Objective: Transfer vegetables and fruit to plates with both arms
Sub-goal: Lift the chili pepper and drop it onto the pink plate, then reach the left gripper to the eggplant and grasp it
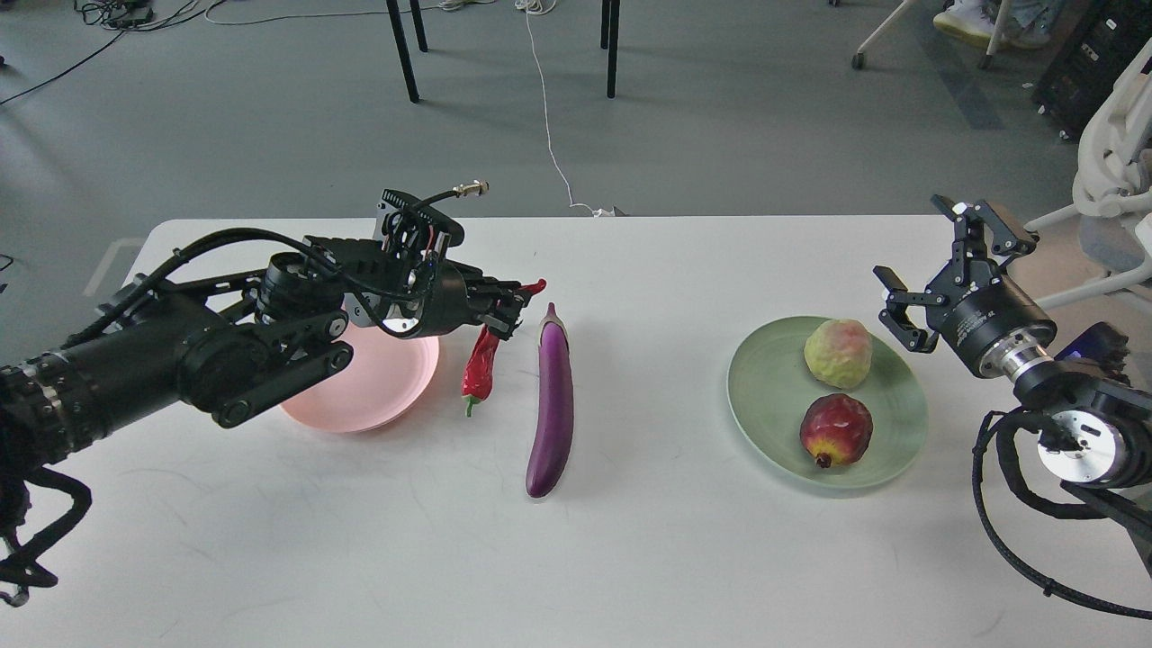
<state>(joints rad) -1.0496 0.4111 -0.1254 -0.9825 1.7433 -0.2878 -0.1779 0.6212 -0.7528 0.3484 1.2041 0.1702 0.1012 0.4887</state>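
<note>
My left gripper (511, 310) is shut on the upper end of the red chili pepper (481, 369), which hangs down above the table just right of the pink plate (373, 389). The purple eggplant (553, 400) lies lengthwise on the white table (576, 540), right of the pepper. The pale green plate (774, 396) at the right holds the yellow-green fruit (839, 353) at the back and the dark red fruit (836, 430) at the front. My right gripper (927, 265) is open and empty, raised just right of the green plate's back rim.
The table's far edge runs behind both arms. Beyond it are black table or chair legs (403, 49), floor cables (549, 117) and a white chair (1116, 153) at the right.
</note>
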